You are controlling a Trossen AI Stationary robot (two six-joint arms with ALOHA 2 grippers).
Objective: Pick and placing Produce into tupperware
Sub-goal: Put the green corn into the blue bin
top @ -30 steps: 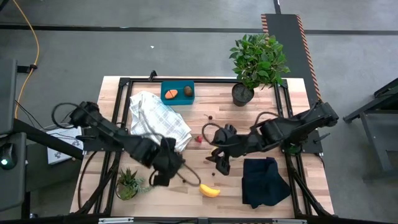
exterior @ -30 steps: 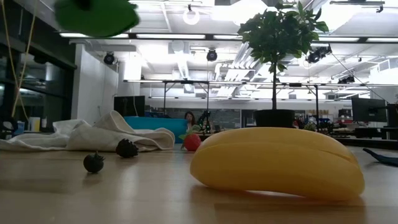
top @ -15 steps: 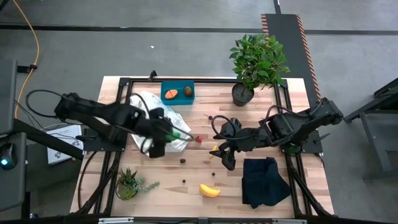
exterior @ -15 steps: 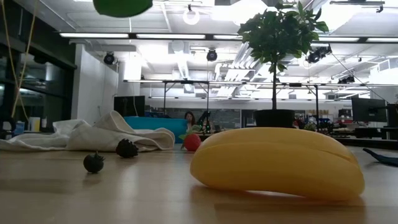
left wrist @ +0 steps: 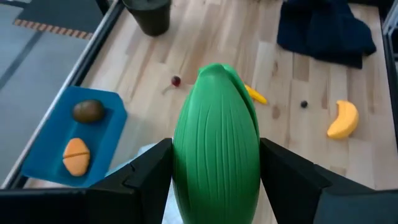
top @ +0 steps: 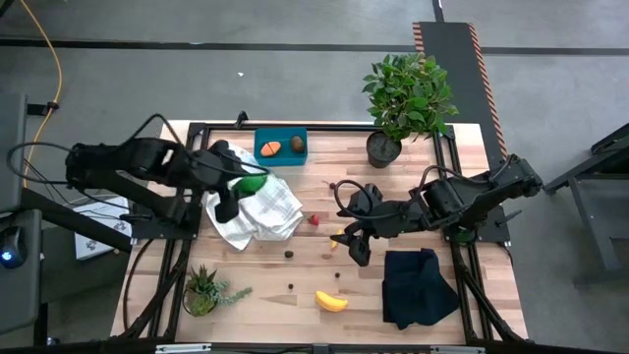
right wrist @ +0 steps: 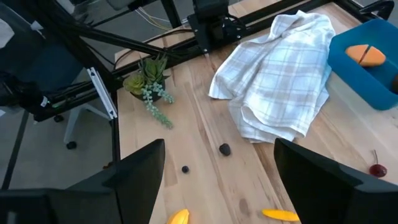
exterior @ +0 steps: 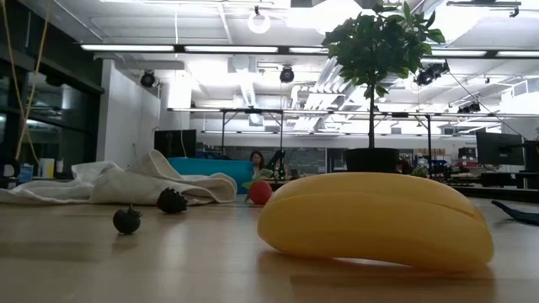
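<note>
High view: my left gripper (top: pixel 257 183) pinches the green oval (top: pixel 252 183), box (top: pixel 280 147) just ahead holding carrot (top: pixel 269 149) and kiwi (top: pixel 296 144); banana (top: pixel 331 301), strawberry (top: pixel 314 219), berries remain. Right gripper (top: pixel 346 246) spread, empty.

Light is bright and even across all four views; it comes from above, as the low view shows rows of ceiling strip lights (exterior: pixel 253 48) that glare nearly to white. The banana (exterior: pixel 376 220) close to that camera is soft and out of focus, with a faint shadow beneath it on the table (exterior: pixel 168 269); the room behind is sharper. In the high view shadows under the arms are short and pale. In the left wrist view the green oval (left wrist: pixel 216 148) is sharp, its ribs catching light; the fingers (left wrist: pixel 146 177) beside it are dark.
</note>
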